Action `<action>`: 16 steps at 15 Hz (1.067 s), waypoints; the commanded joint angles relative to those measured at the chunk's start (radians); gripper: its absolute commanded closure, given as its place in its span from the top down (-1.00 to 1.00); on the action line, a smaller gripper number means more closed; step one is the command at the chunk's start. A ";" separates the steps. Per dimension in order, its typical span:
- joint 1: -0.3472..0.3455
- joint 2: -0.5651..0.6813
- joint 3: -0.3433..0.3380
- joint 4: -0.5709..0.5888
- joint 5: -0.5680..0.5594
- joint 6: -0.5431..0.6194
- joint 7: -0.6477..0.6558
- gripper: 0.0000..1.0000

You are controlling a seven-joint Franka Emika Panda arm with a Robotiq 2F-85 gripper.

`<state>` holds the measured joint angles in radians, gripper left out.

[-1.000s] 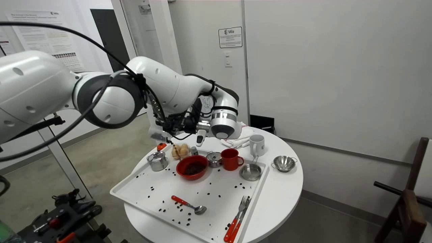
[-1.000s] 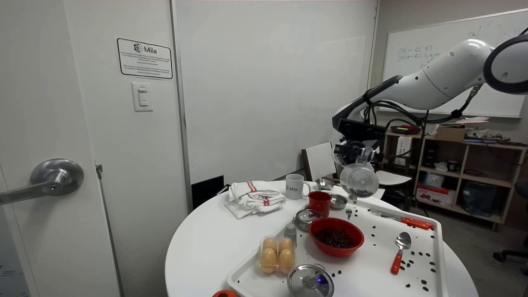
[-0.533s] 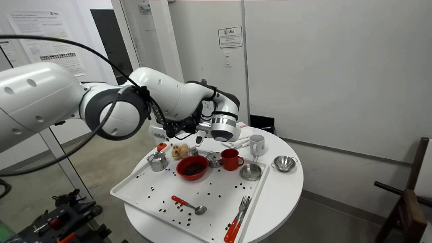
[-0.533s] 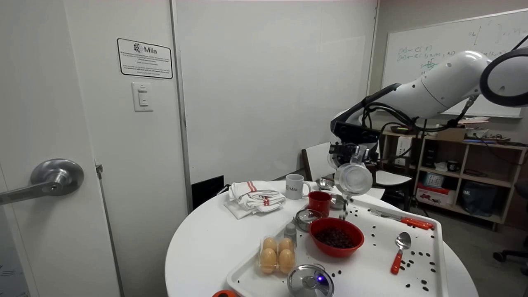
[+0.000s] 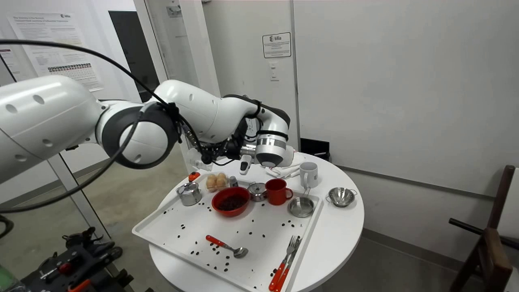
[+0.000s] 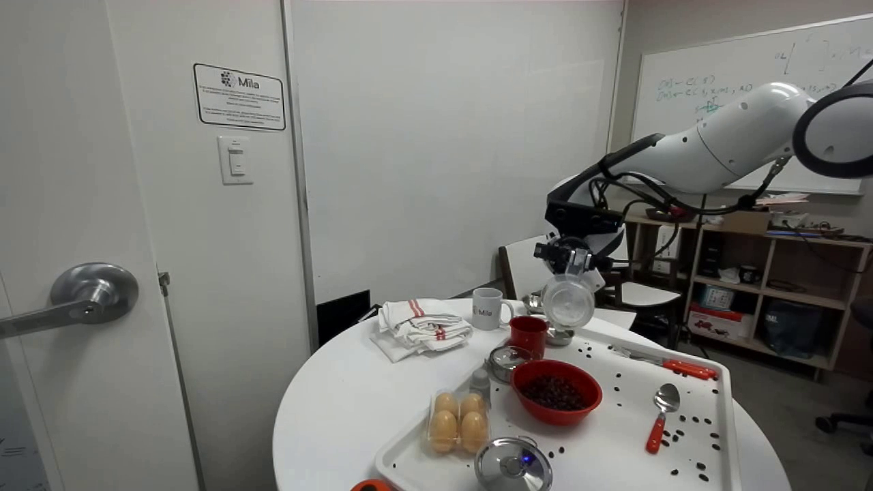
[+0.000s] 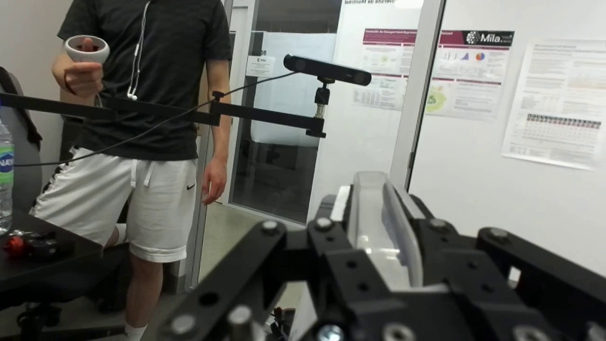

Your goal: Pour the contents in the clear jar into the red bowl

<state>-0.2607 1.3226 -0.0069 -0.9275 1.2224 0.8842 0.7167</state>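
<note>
The clear jar [image 6: 568, 302] is see-through and tipped on its side. It is held in the air above the tray and shows no dark beans inside. It also shows, partly behind the arm, in an exterior view [image 5: 200, 159]. My gripper [image 6: 580, 260] is shut on its clear side part; in the wrist view the jaws [image 7: 374, 203] press it from both sides. The red bowl [image 6: 556, 414] stands upright on the tray, below the jar's level, with dark beans inside. It shows in both exterior views [image 5: 231, 213].
The white tray [image 5: 162, 233] carries scattered beans, a spoon [image 5: 240, 252], a fork and knife [image 5: 284, 263], a red cup [image 5: 277, 192], small metal pots [image 5: 189, 194] and a pan [image 5: 301, 207]. Eggs [image 6: 457, 423] stand beside the bowl. A grey mug [image 6: 487, 310] and towels [image 6: 423, 327] lie behind.
The arm has lowered, and the jar has shifted left in an exterior view. Dark beans were falling from the jar half a second ago; none fall now. The jar looks emptied.
</note>
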 commanded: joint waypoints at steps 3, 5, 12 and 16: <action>0.059 -0.028 -0.028 0.008 -0.069 0.044 0.125 -0.86; 0.097 -0.057 -0.040 -0.012 -0.122 0.059 0.151 -0.86; 0.264 -0.292 -0.144 -0.266 -0.227 0.297 0.169 -0.88; 0.283 -0.400 -0.122 -0.421 -0.232 0.526 0.251 -0.88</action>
<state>0.0012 1.0516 -0.1223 -1.1547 0.9983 1.2627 0.9290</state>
